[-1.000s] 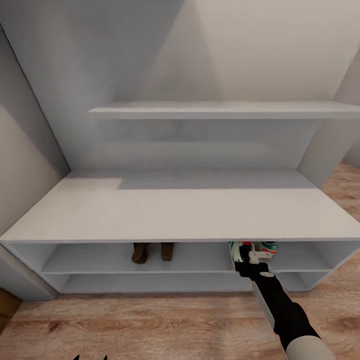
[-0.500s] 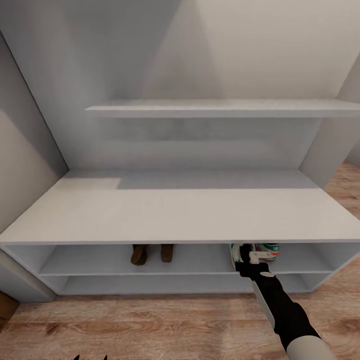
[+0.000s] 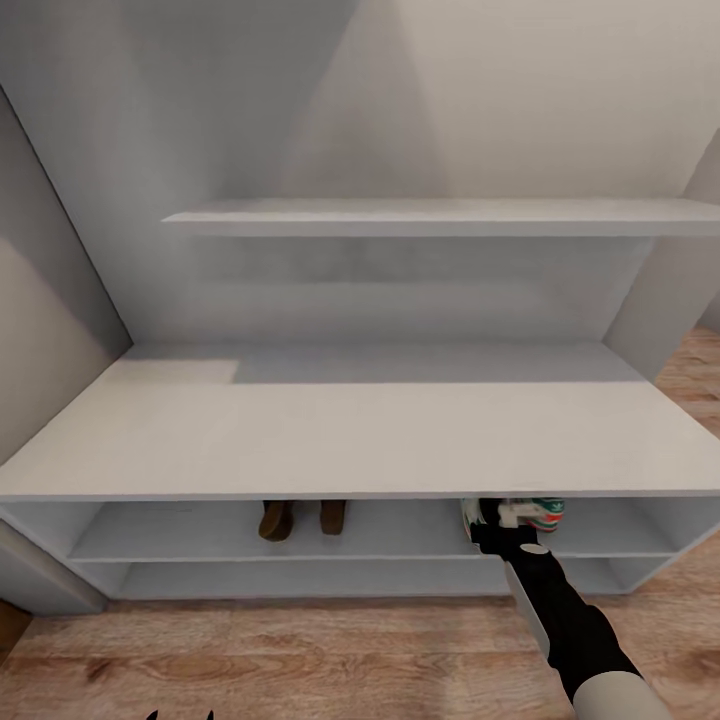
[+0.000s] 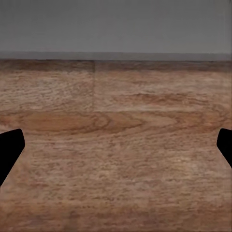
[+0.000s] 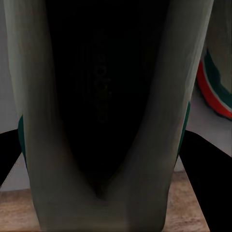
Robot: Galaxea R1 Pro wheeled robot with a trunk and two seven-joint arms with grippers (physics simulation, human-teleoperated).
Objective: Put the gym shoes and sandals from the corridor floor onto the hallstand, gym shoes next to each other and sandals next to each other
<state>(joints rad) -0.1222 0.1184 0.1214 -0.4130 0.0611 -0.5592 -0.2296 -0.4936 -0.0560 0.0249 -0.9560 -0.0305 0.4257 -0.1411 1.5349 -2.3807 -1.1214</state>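
Observation:
The hallstand (image 3: 350, 440) is a wide white bench with two open shelf levels. On its upper shelf level the two sandals (image 3: 277, 518) stand side by side, brown, half hidden under the top board. Further right on that level, my right gripper (image 3: 495, 520) reaches in, shut on one gym shoe (image 3: 468, 514), with the other gym shoe (image 3: 542, 512) right beside it. Up close, the held gym shoe (image 5: 101, 96) sits between the black fingers (image 5: 208, 164), and its neighbour (image 5: 215, 82) shows green and red trim. My left gripper (image 4: 116, 150) hangs open over the corridor floor (image 4: 116, 121).
A long floating shelf (image 3: 430, 215) runs across the back panel above the bench. Grey walls close in at the left (image 3: 50, 330) and right (image 3: 670, 300). Wood-plank floor (image 3: 300, 650) lies in front of the rack. The lower shelf level (image 3: 300, 578) holds nothing visible.
The whole head view has shifted, so the camera moved; the bench top now hides more of the shoes. My right gripper stays at the shelf with the gym shoe.

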